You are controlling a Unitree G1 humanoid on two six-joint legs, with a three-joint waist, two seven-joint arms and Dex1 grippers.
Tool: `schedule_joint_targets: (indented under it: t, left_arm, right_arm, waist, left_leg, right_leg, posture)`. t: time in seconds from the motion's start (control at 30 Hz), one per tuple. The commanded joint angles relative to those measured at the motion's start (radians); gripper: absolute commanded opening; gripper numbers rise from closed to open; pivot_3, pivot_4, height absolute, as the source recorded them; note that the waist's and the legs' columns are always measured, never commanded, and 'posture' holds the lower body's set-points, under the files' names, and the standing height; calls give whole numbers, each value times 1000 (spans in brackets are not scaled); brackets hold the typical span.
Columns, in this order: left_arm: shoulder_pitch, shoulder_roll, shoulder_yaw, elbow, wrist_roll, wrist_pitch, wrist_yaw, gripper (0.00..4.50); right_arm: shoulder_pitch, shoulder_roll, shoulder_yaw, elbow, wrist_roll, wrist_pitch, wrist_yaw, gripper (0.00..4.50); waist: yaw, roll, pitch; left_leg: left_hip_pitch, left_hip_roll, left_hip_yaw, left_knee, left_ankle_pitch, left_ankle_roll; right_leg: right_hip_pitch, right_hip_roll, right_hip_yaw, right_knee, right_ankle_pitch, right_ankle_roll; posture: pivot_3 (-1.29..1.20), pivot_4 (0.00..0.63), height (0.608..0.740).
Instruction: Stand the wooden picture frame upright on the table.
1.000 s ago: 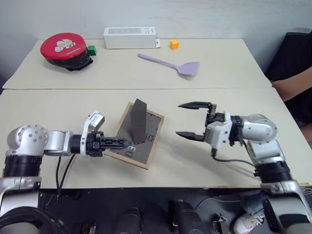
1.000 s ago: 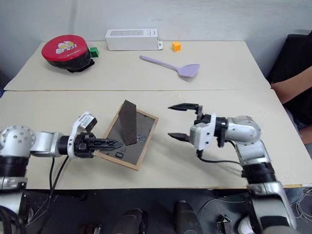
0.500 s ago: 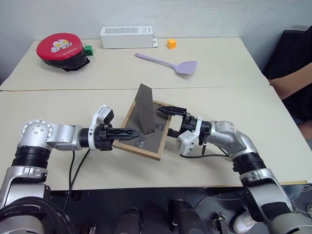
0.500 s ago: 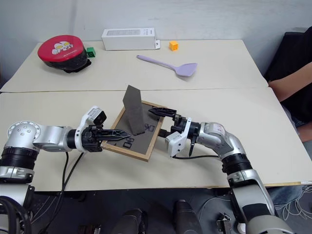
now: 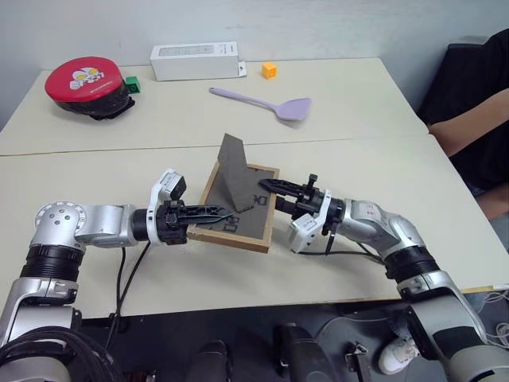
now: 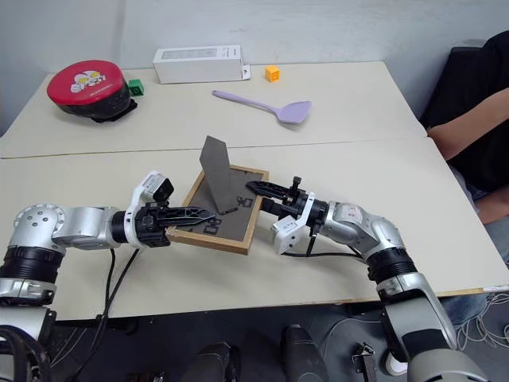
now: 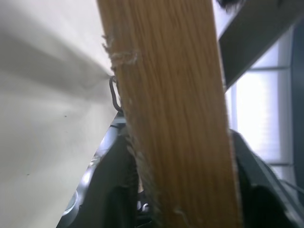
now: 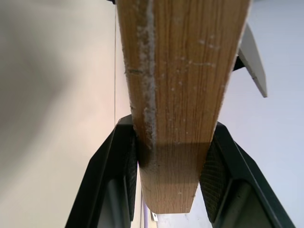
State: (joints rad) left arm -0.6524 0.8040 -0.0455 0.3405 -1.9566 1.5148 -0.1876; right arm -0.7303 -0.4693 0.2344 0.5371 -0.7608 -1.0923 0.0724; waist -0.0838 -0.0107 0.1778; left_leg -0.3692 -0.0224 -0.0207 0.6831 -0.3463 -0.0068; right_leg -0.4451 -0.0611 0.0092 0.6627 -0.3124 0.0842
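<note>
While the wooden picture frame (image 5: 242, 208) is held back-up above the table (image 5: 382, 151), both the left pincer (image 5: 225, 213) and right pincer (image 5: 268, 193) clamp opposite edges

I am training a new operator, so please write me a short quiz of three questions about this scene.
1. True or false: the stand of the frame lies folded flat.
2. What is the right gripper shut on? A. spatula B. frame C. box
3. Which side of the frame faces up?
Key: 1. False, it sticks up. 2. B. 3. The dark back.
</note>
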Motion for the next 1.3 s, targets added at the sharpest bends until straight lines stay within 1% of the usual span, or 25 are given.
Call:
schedule_joint_targets:
  t: [0.03,0.07,0.1,0.17,0.2,0.27,0.3,0.33,0.37,0.4,0.43,0.5,0.53,0.57,0.63,0.73,0.77,0.87,1.0,1.07,1.13,1.27,1.3]
  left_arm:
    - [58,91,88,-112,-11,-46,21,3528]
    - [88,125,119,-154,-11,-73,33,3569]
    - [122,165,171,-188,62,-90,1,3569]
    - [172,208,267,-172,173,-156,-66,3569]
    - [204,230,297,-189,281,-221,-140,3569]
    - [285,273,324,-254,512,-410,-354,3569]
    - [336,282,329,-295,639,-542,-457,3569]
    - [369,282,332,-317,724,-631,-527,3569]
    - [407,264,337,-344,833,-769,-581,3569]
    - [435,235,349,-369,910,-876,-611,3569]
    - [462,205,354,-398,975,-967,-641,3732]
    - [489,144,362,-436,1044,-1066,-670,4060]
    - [502,118,351,-452,1090,-1125,-689,4306]
    - [506,89,344,-465,1117,-1149,-686,4500]
    - [506,30,334,-488,1159,-1192,-670,4500]
    - [526,-13,304,-531,1233,-1249,-703,4500]
    - [532,-22,297,-543,1235,-1253,-721,4500]
    - [508,-53,281,-535,1302,-1332,-741,4500]
    - [452,-84,289,-483,1319,-1339,-739,4500]
    - [437,-85,292,-455,1329,-1345,-751,4500]
    - [427,-80,288,-434,1339,-1351,-770,4500]
    - [418,-89,286,-400,1362,-1369,-784,4500]
    - [419,-91,287,-394,1366,-1373,-783,4500]
  right_arm:
    - [-21,-14,-11,-28,76,-20,-34,1299]
    - [-24,-17,-9,-29,88,-24,-29,1299]
    - [-29,-18,-3,-24,118,-29,-13,1299]
    - [-34,-23,11,-20,178,-27,23,1299]
    - [-32,-24,18,-18,223,-20,47,1299]
    - [-19,-40,40,-29,331,-5,121,1297]
    - [4,-39,49,-54,457,45,189,1295]
    - [33,-43,64,-92,604,121,285,1294]
    - [71,-46,78,-152,776,237,407,1294]
    - [110,-49,81,-223,938,349,505,1294]
    - [150,-53,69,-300,1089,496,587,1293]
    - [199,-63,30,-407,1291,750,678,1293]
    - [211,-74,16,-436,1359,891,700,1292]
    - [219,-82,3,-454,1403,989,724,1292]
    - [221,-77,-21,-453,1439,1128,723,1292]
    - [213,-38,-61,-404,1471,1270,736,1292]
    - [210,-23,-76,-384,1488,1311,751,1292]
    - [184,13,-94,-304,1459,1375,773,1291]
    - [161,50,-101,-221,1387,1368,797,1291]
    - [156,67,-115,-195,1372,1380,802,1291]
    - [149,89,-134,-169,1347,1352,804,1291]
    - [126,116,-177,-110,1316,1384,766,1291]
    - [129,113,-177,-136,1319,1393,788,1641]
  waist:
    - [-4,0,0]
    - [-8,0,0]
    - [-11,0,0]
    - [-16,0,0]
    - [-16,0,0]
    - [-16,0,0]
    - [-15,0,0]
    - [-12,0,0]
    - [-5,0,0]
    - [3,0,0]
    - [12,0,0]
    - [31,0,0]
    - [40,0,0]
    - [49,0,0]
    - [60,0,0]
    - [64,0,0]
    - [63,0,0]
    - [59,0,0]
    - [56,0,0]
    - [54,0,0]
    - [53,0,0]
    - [54,0,0]
    - [55,0,0]
  left_leg:
    - [0,0,0,0,0,0]
    - [0,0,0,0,0,0]
    - [1,0,0,-1,0,0]
    - [1,1,-1,-2,0,0]
    - [1,1,-1,-2,0,0]
    - [1,0,-1,-3,0,0]
    - [1,0,-1,-4,0,0]
    - [1,0,-1,-4,0,0]
    - [1,0,-1,-4,0,0]
    - [0,0,-2,-4,0,0]
    - [-1,1,-4,-3,0,0]
    - [-2,1,-5,-2,-1,1]
    - [-2,1,-5,-1,-2,2]
    - [-2,1,-5,1,-2,3]
    - [-2,1,-5,1,-3,4]
    - [-2,1,-5,1,-3,4]
    - [-2,1,-5,0,-3,4]
    - [-2,1,-5,0,-3,4]
    - [-2,1,-4,0,-3,4]
    - [-2,1,-4,0,-3,4]
    - [-1,1,-4,0,-3,4]
    - [-1,1,-3,0,-3,4]
    - [-1,1,-3,1,-3,4]
  right_leg:
    - [0,0,0,0,0,0]
    - [0,0,0,0,0,0]
    - [0,1,2,0,0,0]
    - [-1,2,3,0,0,0]
    - [-1,2,2,-1,0,0]
    - [-1,1,2,-3,0,-1]
    - [0,1,2,-4,0,-1]
    - [0,1,1,-4,0,-1]
    - [1,1,1,-5,0,-1]
    - [2,0,0,-5,0,-1]
    - [2,0,-1,-6,0,-1]
    - [3,-1,-2,-8,0,-1]
    - [3,-1,-2,-8,0,-1]
    - [3,-2,-2,-8,0,0]
    - [4,-2,-1,-7,0,0]
    - [4,-2,-2,-7,1,0]
    - [4,-2,-2,-7,1,0]
    - [3,-2,-2,-8,1,0]
    - [3,-1,-1,-6,1,0]
    - [3,-1,-1,-6,1,0]
    - [3,-1,-1,-5,1,0]
    - [3,-1,-1,-5,1,0]
    - [3,-1,-1,-5,1,0]
  posture:
    - [0,150,740]
    - [0,150,740]
    - [0,150,740]
    - [0,150,740]
    - [0,150,740]
    - [0,150,740]
    - [0,150,740]
    - [0,150,740]
    - [0,150,740]
    - [0,150,740]
    - [0,150,740]
    - [0,150,740]
    - [0,150,740]
    - [0,150,740]
    - [0,150,740]
    - [0,150,740]
    - [0,150,740]
    - [0,150,740]
    - [0,150,740]
    - [0,150,740]
    - [0,150,740]
    - [0,150,740]
    - [0,150,740]
